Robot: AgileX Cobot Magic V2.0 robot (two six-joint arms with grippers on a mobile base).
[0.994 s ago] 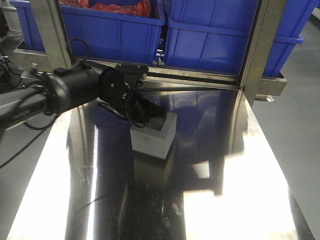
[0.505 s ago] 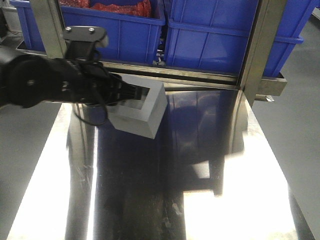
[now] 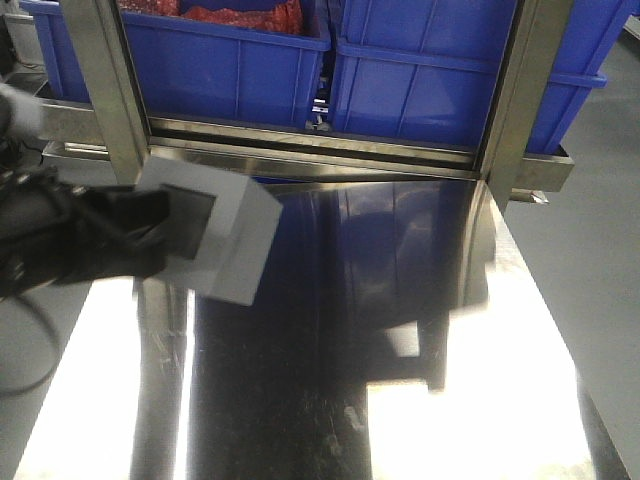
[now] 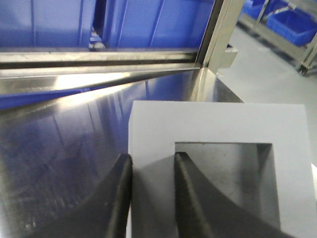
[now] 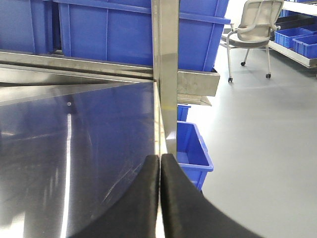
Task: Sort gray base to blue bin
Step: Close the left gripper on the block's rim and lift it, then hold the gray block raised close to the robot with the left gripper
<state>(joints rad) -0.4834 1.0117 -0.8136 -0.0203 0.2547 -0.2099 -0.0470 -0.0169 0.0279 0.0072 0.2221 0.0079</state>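
The base [image 3: 215, 240] hung tilted in the air over the tabletop's [image 3: 400, 300] left edge, near the far-left corner. It looked clear of the steel surface, with its recessed face turned toward the arm that carried it. The left gripper [image 4: 151, 163] held it by one wall: in the wrist view one jaw sat inside the recess and the other outside the block, so the jaws stood narrow with that wall pinched between them. In the front view the arm and block were smeared, and the block lay just in front of the left post [image 3: 110, 90] of the rack along the tabletop's far edge. On that rack stood the left bin [image 3: 230, 65], with something red in it, and beside it the right bin [image 3: 430, 85]. Neither was under the base, and which bin was meant could not be told. The right gripper [image 5: 159, 163] hung at the tabletop's right edge, its jaws pressed together on nothing, with a floor bin [image 5: 190, 148] below. The step in hand seemed to be the carry, with pickup done and release not yet due. The next move would call for raising the base above a bin's rim, keeping it off the post, and parting the jaws only once it sat over the opening. A grip on one wall might let it swing.
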